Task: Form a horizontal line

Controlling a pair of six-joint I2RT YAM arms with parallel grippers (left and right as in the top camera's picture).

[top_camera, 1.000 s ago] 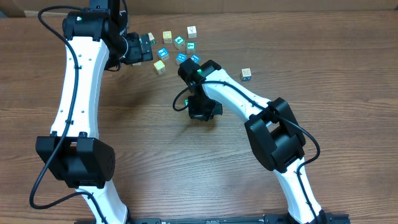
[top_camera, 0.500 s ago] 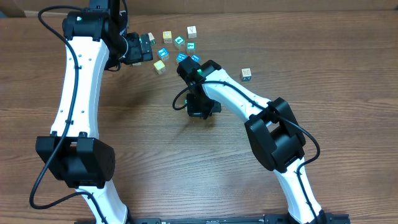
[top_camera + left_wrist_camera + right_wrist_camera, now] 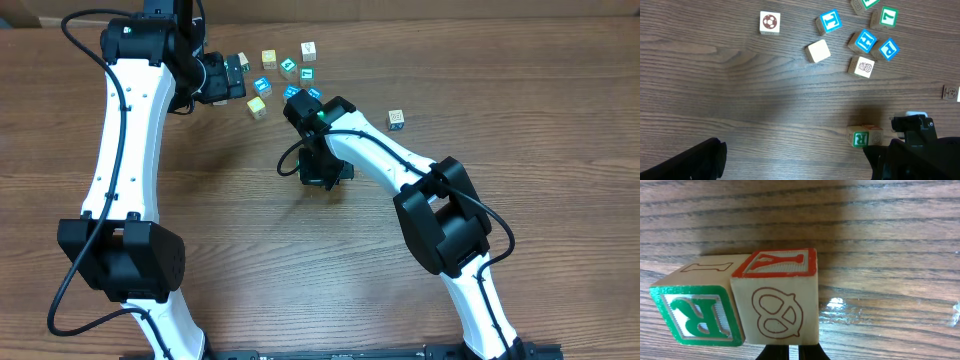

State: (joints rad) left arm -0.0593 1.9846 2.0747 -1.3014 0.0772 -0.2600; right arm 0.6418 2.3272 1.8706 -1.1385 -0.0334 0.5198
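Two wooden blocks stand side by side and touching in the right wrist view: a green R block (image 3: 700,315) and a red Y block with a pretzel face (image 3: 777,300). My right gripper (image 3: 790,354) is shut and empty, its tips right against the pretzel face. Overhead, the right gripper (image 3: 320,172) hides this pair. The left wrist view shows the green R block (image 3: 858,138) beside the right arm. My left gripper (image 3: 795,157) is open and empty, high above the table; overhead the left gripper (image 3: 232,76) is near the loose blocks.
Several loose letter blocks lie in a cluster at the back (image 3: 288,75). One block sits apart to the right (image 3: 396,119). The left wrist view shows a soccer-ball block (image 3: 770,22), a plain block (image 3: 818,51) and a blue H block (image 3: 865,41).
My right gripper has shifted slightly toward the back of the table. The left arm has not moved.
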